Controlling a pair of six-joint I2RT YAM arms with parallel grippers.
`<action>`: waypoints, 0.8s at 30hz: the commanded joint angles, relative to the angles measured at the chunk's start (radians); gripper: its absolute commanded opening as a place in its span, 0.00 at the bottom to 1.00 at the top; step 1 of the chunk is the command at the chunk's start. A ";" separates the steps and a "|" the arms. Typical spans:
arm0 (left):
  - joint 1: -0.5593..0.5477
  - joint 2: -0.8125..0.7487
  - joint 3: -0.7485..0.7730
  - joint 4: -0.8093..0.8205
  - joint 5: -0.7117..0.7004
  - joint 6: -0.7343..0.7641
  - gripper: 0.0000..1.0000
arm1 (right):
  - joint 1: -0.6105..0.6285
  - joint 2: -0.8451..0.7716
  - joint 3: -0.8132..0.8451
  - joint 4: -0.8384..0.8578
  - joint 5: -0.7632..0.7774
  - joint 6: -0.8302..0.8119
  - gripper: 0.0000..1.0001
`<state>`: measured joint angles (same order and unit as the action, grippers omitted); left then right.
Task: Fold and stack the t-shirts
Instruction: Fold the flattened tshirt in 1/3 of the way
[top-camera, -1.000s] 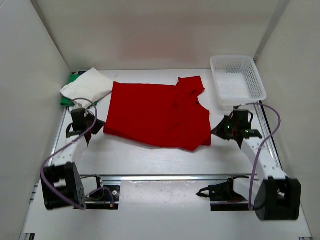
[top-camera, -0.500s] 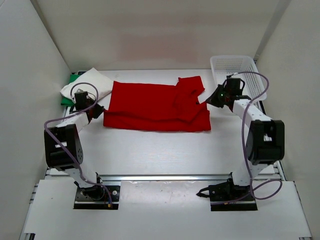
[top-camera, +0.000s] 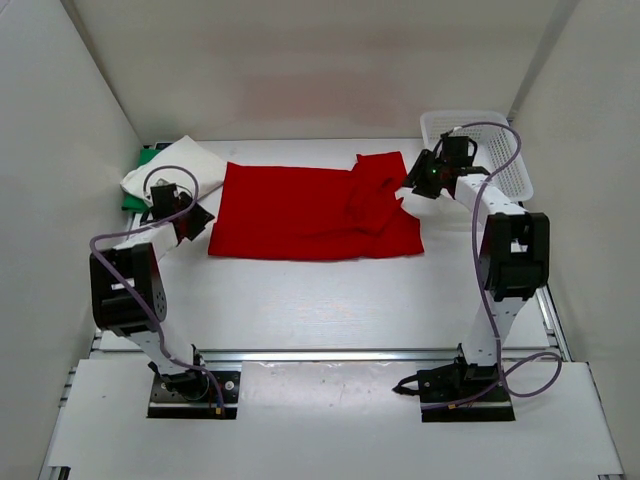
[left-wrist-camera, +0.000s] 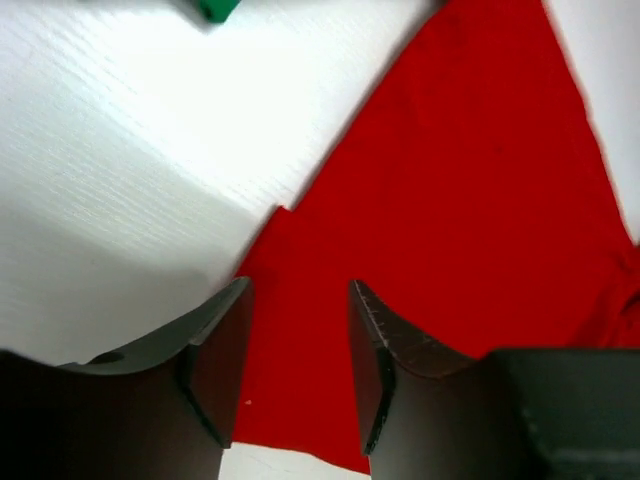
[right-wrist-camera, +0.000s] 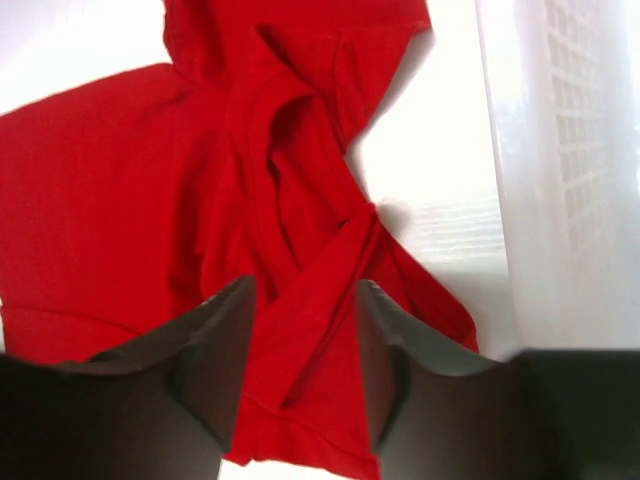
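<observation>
Folding the red shirt (top-camera: 310, 212): two shirts look done, one is partway.
The red shirt lies in the middle of the surface (top-camera: 320, 300) and looks folded in half into a long strip, with a sleeve bunched at its right end. The left end effector (left-wrist-camera: 298, 300) is over the shirt's left edge and the right end effector (right-wrist-camera: 305, 290) is over the bunched sleeve; both have jaws apart and hold nothing. The white shirt (top-camera: 175, 170) lies folded on the green shirt (top-camera: 147, 156) in the far left corner. I think the red one needs more folds, then goes on that pile.
</observation>
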<state>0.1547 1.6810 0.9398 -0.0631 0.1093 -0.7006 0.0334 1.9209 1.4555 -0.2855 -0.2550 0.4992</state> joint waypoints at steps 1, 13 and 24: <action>-0.015 -0.154 -0.024 -0.006 -0.010 0.042 0.53 | 0.020 -0.133 -0.015 0.019 0.046 -0.021 0.44; 0.016 -0.288 -0.366 0.086 0.070 -0.016 0.53 | -0.013 -0.645 -0.845 0.336 0.074 0.099 0.13; -0.004 -0.168 -0.331 0.134 0.052 -0.034 0.47 | -0.090 -0.478 -0.909 0.511 0.014 0.128 0.45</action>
<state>0.1600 1.4971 0.5888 0.0467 0.1612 -0.7300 -0.0433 1.3975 0.5255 0.0925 -0.2283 0.6083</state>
